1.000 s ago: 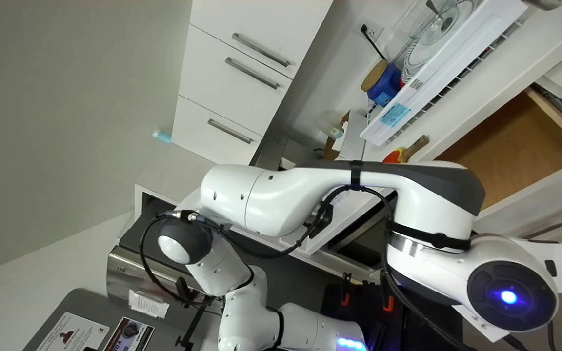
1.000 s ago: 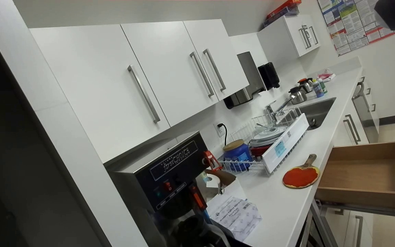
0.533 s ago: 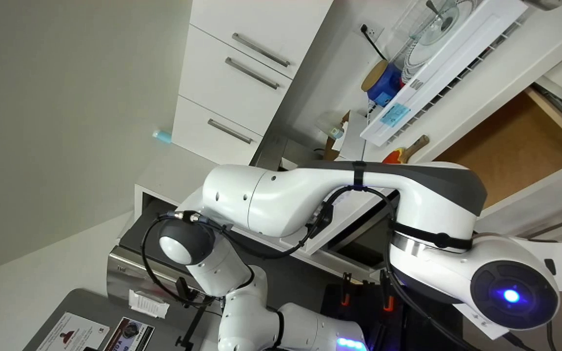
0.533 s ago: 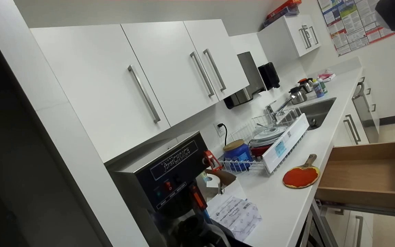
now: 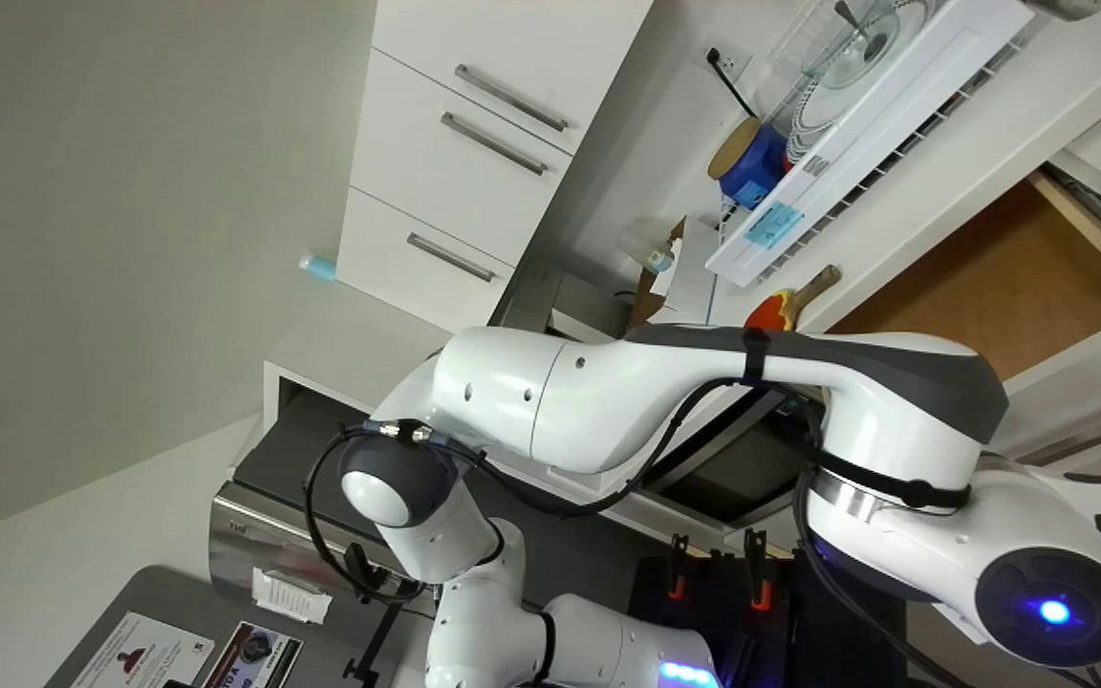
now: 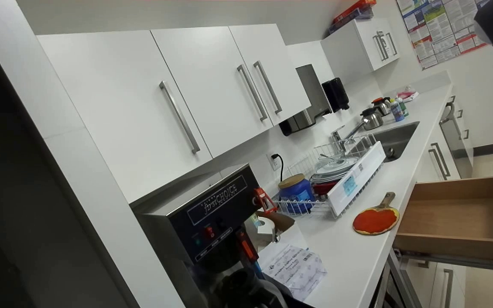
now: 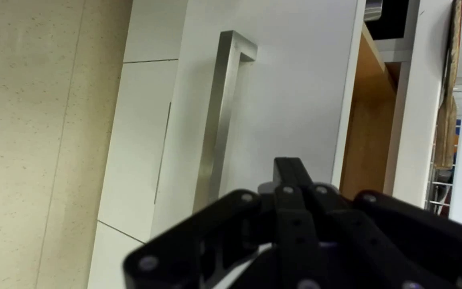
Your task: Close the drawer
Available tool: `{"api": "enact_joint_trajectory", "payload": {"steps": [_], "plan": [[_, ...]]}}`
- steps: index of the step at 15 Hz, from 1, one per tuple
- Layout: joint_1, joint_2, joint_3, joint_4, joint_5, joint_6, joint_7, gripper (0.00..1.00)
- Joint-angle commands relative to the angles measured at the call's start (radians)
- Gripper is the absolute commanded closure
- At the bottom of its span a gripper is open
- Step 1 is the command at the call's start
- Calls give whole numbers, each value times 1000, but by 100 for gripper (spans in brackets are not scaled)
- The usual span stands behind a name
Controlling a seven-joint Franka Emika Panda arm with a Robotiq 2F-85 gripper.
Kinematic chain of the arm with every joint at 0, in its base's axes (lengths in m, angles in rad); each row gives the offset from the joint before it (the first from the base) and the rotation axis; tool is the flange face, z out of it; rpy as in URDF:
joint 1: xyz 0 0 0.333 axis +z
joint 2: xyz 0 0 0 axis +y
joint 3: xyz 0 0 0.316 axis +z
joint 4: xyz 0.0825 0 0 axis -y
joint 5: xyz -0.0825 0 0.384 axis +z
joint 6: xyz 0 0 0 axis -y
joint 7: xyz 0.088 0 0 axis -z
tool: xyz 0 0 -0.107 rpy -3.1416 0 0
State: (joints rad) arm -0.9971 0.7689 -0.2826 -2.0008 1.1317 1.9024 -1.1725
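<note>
Pretty standard kitchen tbh: big white cabinets (image 6: 203, 102) hung up high in both exterior views, and a speckled tan floor (image 7: 22, 132) filled the left side of the wrist view. Below the cabinets a long white counter (image 6: 340, 252) carried most of the stuff. Next in size came the robot arm (image 5: 608, 411), white and gray, stretched across the middle of an exterior view. The drawer (image 6: 456, 214) stuck well out past the counter's front edge, its light tan wooden inside showing in every view, though the arm hid part of it in an exterior view. A dark machine (image 6: 212, 209) labeled firstCHOICE sat at the near end in an exterior view, and farther along the counter stood a wire dish rack (image 6: 324, 208) with a white panel (image 6: 360, 176) tilted along its long side. Drawer-wise, the silver bar handle (image 7: 215, 120) ran along the white front (image 7: 291, 104), super clear in the wrist view. Plates (image 6: 334, 170) were stacked in the rack behind the panel, a red-faced paddle (image 6: 376, 221) lay flat on the counter between the rack and the drawer, and a blue jar (image 6: 296, 194) stood in the near end of the rack. Last up, the end effector (image 7: 288, 160): it was narrow, both dark fingers (image 7: 283, 170) pressed together side by side. From the wrist view they overlapped the drawer front, but I couldn't tell whether the tips were touching it.
</note>
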Motion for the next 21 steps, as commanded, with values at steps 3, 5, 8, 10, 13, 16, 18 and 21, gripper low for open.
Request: {"api": "enact_joint_trajectory", "payload": {"steps": [3,5,8,10,13,16,18,21], "plan": [[-35,39,61,14,169,-63,-43,100],[-24,53,65,15,222,-80,-59,100],[5,79,73,26,295,-87,-63,100],[36,104,79,48,342,-76,-53,100],[88,147,81,94,411,-63,-39,100],[146,186,83,147,481,-63,-26,100],[186,213,80,188,526,-61,-12,100],[244,256,74,258,586,-50,15,100]]}}
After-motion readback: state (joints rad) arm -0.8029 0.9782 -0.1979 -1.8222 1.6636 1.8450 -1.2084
